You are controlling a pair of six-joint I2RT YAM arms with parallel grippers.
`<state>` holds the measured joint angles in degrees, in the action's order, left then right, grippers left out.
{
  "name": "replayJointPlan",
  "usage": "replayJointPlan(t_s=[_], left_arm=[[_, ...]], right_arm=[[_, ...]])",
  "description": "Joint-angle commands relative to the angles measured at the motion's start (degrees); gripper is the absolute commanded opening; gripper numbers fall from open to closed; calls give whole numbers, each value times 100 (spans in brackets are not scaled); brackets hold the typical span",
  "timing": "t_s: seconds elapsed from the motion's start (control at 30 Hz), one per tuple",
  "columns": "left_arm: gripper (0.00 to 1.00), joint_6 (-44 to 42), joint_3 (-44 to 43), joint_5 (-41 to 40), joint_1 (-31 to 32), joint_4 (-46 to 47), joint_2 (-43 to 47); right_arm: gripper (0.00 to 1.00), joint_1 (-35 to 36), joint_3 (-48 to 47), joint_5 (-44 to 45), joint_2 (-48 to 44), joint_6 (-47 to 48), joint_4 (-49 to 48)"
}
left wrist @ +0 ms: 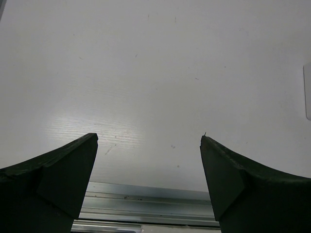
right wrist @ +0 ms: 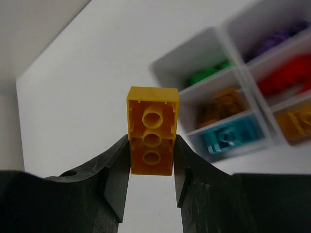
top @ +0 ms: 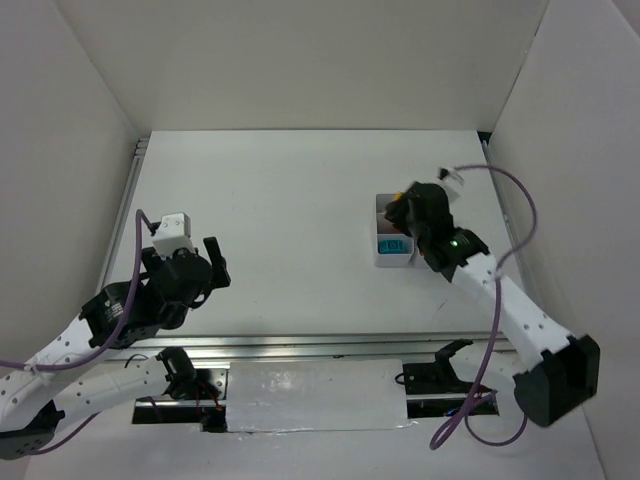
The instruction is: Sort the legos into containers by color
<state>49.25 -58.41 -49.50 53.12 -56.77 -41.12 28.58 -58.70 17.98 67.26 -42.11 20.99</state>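
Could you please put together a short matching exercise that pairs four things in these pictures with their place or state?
Column one:
1. left gripper
2. right gripper
3. yellow brick
4. teal brick

Column two:
A. lying in a compartment of the white tray
B. open, with nothing between its fingers
C. shut on a brick
D. clamped between two fingers, hollow underside towards the wrist camera

Pairs: 1-B, 2-C, 3-D, 4-A.
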Motion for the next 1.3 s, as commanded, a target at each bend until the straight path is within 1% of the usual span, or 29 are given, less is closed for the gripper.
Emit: replayJointPlan(t_s=[0.0, 0.03, 0.07, 0.1, 0.13, 0.2, 0.23, 0.27, 0.3, 0.37, 0.5, 0.57, 0.63, 0.77, 0.8, 0.87, 0.9, 0.93, 0.97, 1.1, 1.17, 1.27], left_arm=[[99, -100, -135, -16, -56, 79, -71], [99, -118, -127, -8, -65, 96, -63], [99, -135, -118, 45, -65, 175, -45], [99, -222, -100, 80, -74, 219, -27], [99, -241, -83, 106, -83, 245, -19], [99, -319, -74, 203, -92, 307, -10], [99, -320, -65, 212, -92, 316, -1], [99, -329, -65, 221, -92, 325, -1], [99, -320, -74, 221, -92, 307, 8], [99, -329, -56, 230, -92, 307, 17], [99, -390, -39, 274, -92, 386, 34], [99, -434, -30, 326, -92, 404, 25], [99, -504, -4, 423, -92, 482, 25], [98, -636, 14, 555, -92, 571, -1], [98, -645, 14, 564, -92, 580, -10], [98, -671, 5, 590, -92, 597, -10], [97, -680, 23, 599, -92, 597, 8], [98, -698, 23, 634, -92, 606, 8], [97, -715, 32, 651, -92, 641, 34], [97, -794, 58, 731, -92, 720, 61], [97, -803, 67, 748, -92, 720, 52], [97, -830, 67, 775, -92, 738, 52]], right_arm=[[0, -579, 1262, 1241, -1002, -2519, 186], [0, -703, 1482, 1522, -1518, -2704, 168], [0, -861, 1728, 1551, -1689, -2898, 229], [0, -1193, 1782, 1507, -1803, -2917, 247], [0, -1318, 1791, 1455, -1848, -2891, 273], [0, -1591, 1661, 1419, -1709, -2996, 615], [0, -1766, 1547, 1550, -1456, -3153, 904], [0, -1829, 1319, 1612, -1314, -3503, 1133], [0, -1890, 1221, 1621, -1165, -3654, 1570], [0, -1917, 1019, 1586, -804, -4032, 1924], [0, -1953, 1123, 1253, -513, -4297, 1768], [0, -1953, 1272, 1130, -521, -4297, 1506], [0, -1953, 1387, 1103, -583, -4367, 1452], [9, -1953, 1598, 1147, -645, -4271, 1092], [9, -1953, 1589, 1155, -592, -4253, 1091], [15, -1953, 1554, 1164, -495, -4253, 1100], [15, -1953, 1546, 1164, -408, -4253, 1091], [21, -1953, 1519, 1173, -364, -4253, 1039], [23, -1953, 1528, 1156, -337, -4192, 960], [24, -1953, 1615, 1120, -223, -4077, 643], [28, -1961, 1590, 1138, -127, -4077, 643], [29, -1961, 1519, 1155, -29, -4042, 652]])
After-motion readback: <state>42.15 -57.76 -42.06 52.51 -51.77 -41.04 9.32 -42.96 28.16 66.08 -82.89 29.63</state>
